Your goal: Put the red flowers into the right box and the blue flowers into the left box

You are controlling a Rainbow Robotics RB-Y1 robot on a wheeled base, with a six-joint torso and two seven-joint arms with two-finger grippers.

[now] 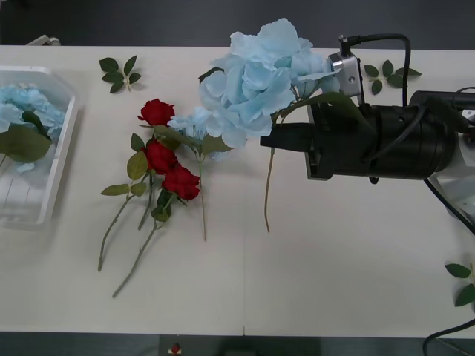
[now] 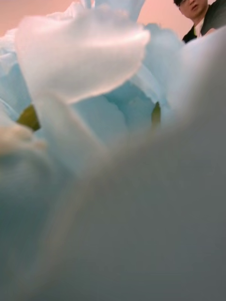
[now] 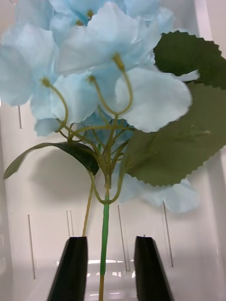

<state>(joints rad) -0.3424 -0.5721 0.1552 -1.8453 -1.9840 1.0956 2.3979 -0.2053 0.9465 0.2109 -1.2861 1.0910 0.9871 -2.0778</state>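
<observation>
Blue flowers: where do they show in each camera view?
Front view: one blue flower top centre, held by the right pincer; more in the left box at the left edge.
Right wrist view: that flower's petals, close up.
Left wrist view: another, stem between the left pincer's fingers.
Shared landmark: the left box.

blue flowers (image 1: 260, 74) pale sky-blue | red flowers (image 1: 165, 159) deep red | left box (image 1: 61, 152) white

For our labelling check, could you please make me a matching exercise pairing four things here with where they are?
1 red flowers
2 large blue flower
3 left box
4 left gripper

a held up by the right gripper
b at the table's left edge
c lying mid-table
d open astride the boxed blue flower's stem

Pairs: 1c, 2a, 3b, 4d.
</observation>
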